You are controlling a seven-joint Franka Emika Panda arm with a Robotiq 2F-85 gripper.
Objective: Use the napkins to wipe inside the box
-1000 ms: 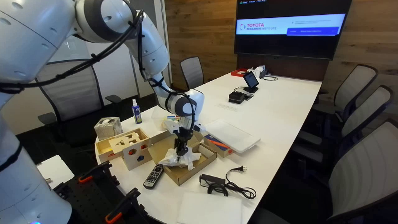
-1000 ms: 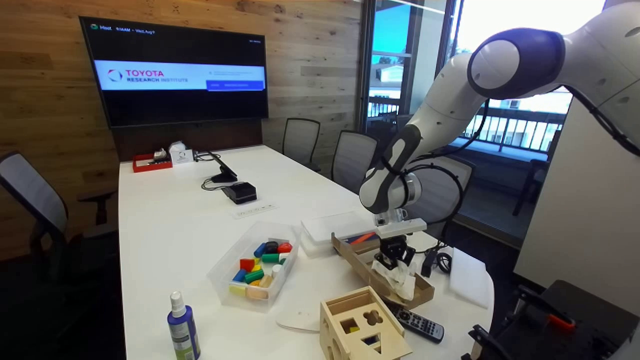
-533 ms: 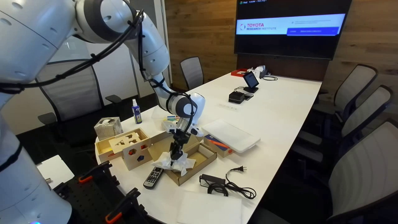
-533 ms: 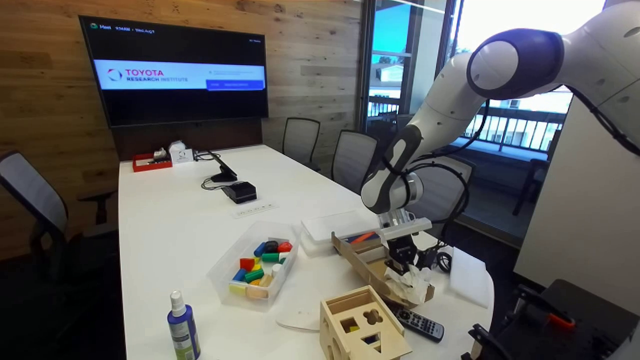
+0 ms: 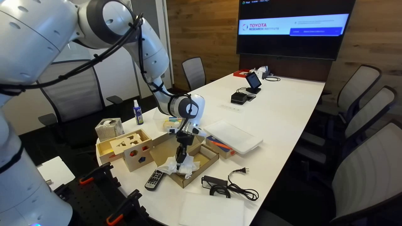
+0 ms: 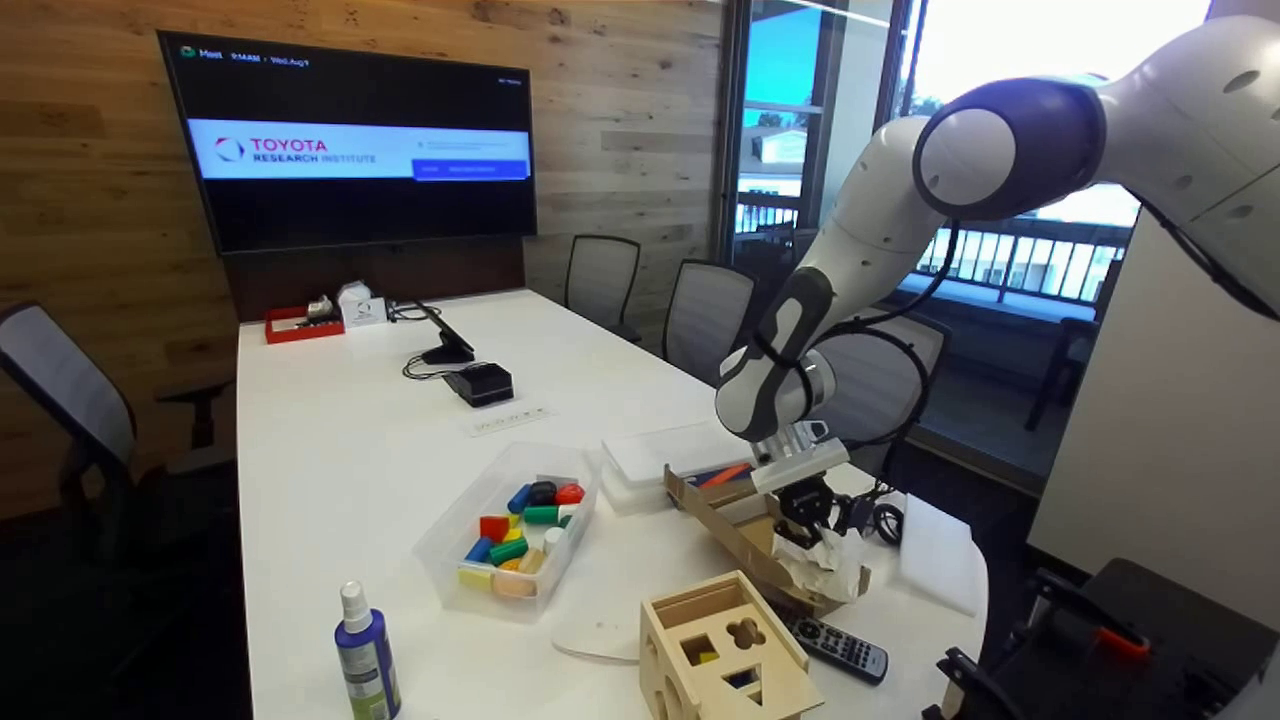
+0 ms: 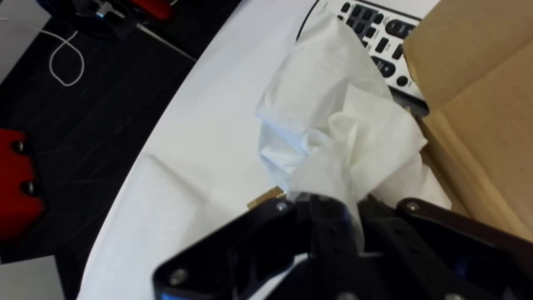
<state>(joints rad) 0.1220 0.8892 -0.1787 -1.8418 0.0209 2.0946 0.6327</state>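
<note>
Here the gripper points down over one end of the open brown box, its jaws pinched together on a crumpled white napkin. In the wrist view a narrow pleat of it runs between the jaws, and the rest fans out in loose folds beyond them. In both exterior views the napkin sits at the end of the box near the remote, partly within the low walls; in an exterior view a corner of it reaches past the edge, by the end of the remote. Whether its underside touches the bottom of the box, I cannot tell.

The box lies flat on the white table, its flap lid tipped up and open. Just beside the lid stands a wooden toy box with shaped holes, and next to that a tissue box. A spray bottle stands upright near the table's edge, and a clear tub holds coloured blocks. Just beside the brown box's other end are a blue and orange carton and, close by it, a white plastic lid. A black charger lies near the box, with a flat white slab close by.
</note>
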